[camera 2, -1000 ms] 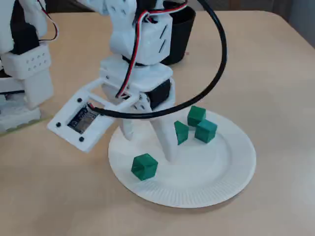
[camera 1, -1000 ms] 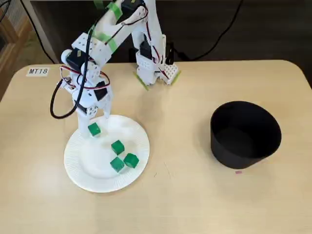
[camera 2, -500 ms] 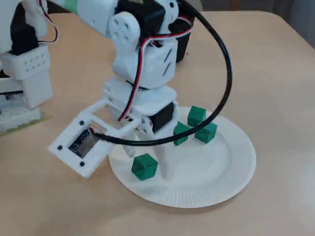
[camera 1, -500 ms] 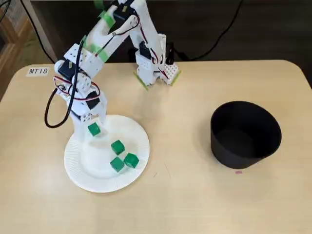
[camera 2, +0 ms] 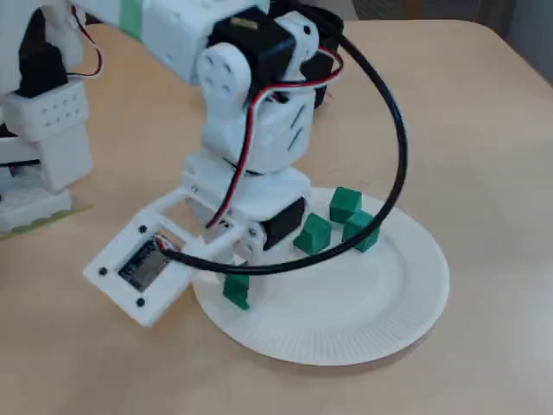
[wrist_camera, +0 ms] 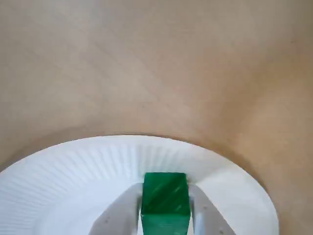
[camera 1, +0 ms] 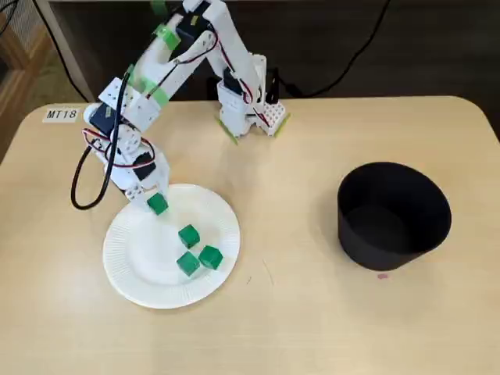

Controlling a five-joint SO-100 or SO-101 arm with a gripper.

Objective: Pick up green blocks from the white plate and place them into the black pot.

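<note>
We see the pincer (camera 1: 155, 201) gripping one green block (camera 1: 158, 205) at the white plate's (camera 1: 121, 269) rim, three more blocks (camera 1: 209, 256) lying mid-plate.

There are four green blocks in all. One green block (camera 1: 157, 205) is pinched in the claw (wrist_camera: 165, 196), and three more green blocks (camera 1: 188, 235) (camera 1: 187, 263) (camera 1: 209, 256) lie on the single white plate (camera 1: 125, 273). There is one black pot (camera 1: 383, 244), one white robot arm (camera 1: 168, 66) carrying that one claw, one label reading MT18 (camera 1: 61, 114) and one small pink mark (camera 1: 381, 275), all on one tabletop (camera 1: 312, 320).
</note>
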